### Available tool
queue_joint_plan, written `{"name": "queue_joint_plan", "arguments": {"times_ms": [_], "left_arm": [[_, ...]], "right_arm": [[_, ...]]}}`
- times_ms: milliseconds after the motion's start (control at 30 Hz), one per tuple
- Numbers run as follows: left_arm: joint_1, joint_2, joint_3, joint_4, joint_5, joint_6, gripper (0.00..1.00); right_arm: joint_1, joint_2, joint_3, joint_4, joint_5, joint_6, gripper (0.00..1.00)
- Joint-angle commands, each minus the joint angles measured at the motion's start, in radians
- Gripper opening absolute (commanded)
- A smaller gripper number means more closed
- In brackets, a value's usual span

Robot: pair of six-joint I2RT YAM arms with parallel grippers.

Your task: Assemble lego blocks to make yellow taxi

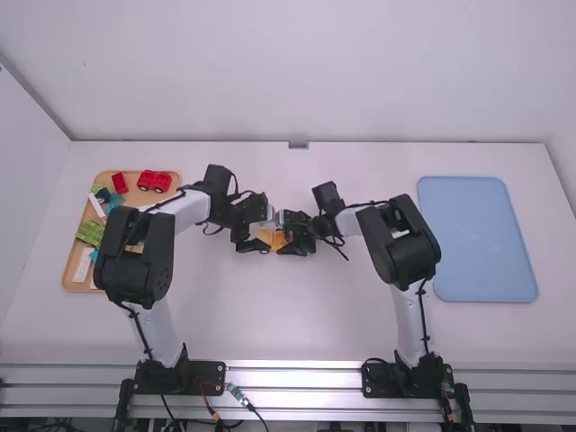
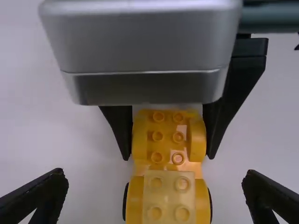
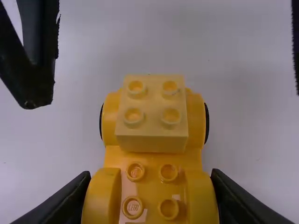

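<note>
The yellow car base (image 1: 277, 239) stands mid-table between my two grippers. A pale yellow two-by-two block (image 2: 169, 196) sits on one end of it, and the same block (image 3: 152, 114) is seen in the right wrist view. My left gripper (image 1: 257, 245), also the left gripper (image 2: 154, 196) in its wrist view, is open around the block's end without touching it. My right gripper (image 1: 293, 245) is closed on the car's other end, and in its wrist view the right gripper (image 3: 152, 186) has one finger against each fender.
A wooden tray (image 1: 70, 261) at the left holds a red car base (image 1: 154, 181), a red block (image 1: 120, 183), green blocks (image 1: 90, 233) and other pieces. A blue tray (image 1: 477, 238) lies at the right.
</note>
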Motion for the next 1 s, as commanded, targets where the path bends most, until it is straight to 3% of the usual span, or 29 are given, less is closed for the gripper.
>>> {"name": "queue_joint_plan", "arguments": {"times_ms": [0, 200, 300, 367, 433, 633, 967], "left_arm": [[-0.003, -0.041, 0.02, -0.007, 0.007, 0.004, 0.93], [-0.003, -0.041, 0.022, -0.008, 0.006, 0.004, 0.58], [-0.004, -0.041, 0.027, -0.024, 0.014, 0.006, 0.49], [-0.003, -0.041, 0.039, -0.055, 0.013, 0.011, 0.35], [-0.003, -0.041, 0.044, -0.066, 0.013, 0.012, 0.31], [-0.004, -0.041, 0.07, -0.153, 0.013, 0.091, 0.02], [-0.003, -0.041, 0.001, -0.041, 0.002, 0.053, 0.02]], "right_arm": [[-0.002, -0.024, 0.002, -0.012, 0.039, 0.005, 0.49], [-0.003, -0.024, 0.002, -0.012, 0.039, 0.005, 0.49], [-0.003, -0.024, 0.002, -0.012, 0.039, 0.005, 0.49], [-0.003, -0.024, 0.002, -0.012, 0.039, 0.006, 0.49], [-0.003, -0.024, 0.002, -0.012, 0.039, 0.005, 0.49], [-0.003, -0.024, 0.002, -0.011, 0.039, 0.005, 0.49], [-0.003, -0.024, 0.002, -0.012, 0.039, 0.005, 0.49]]}}
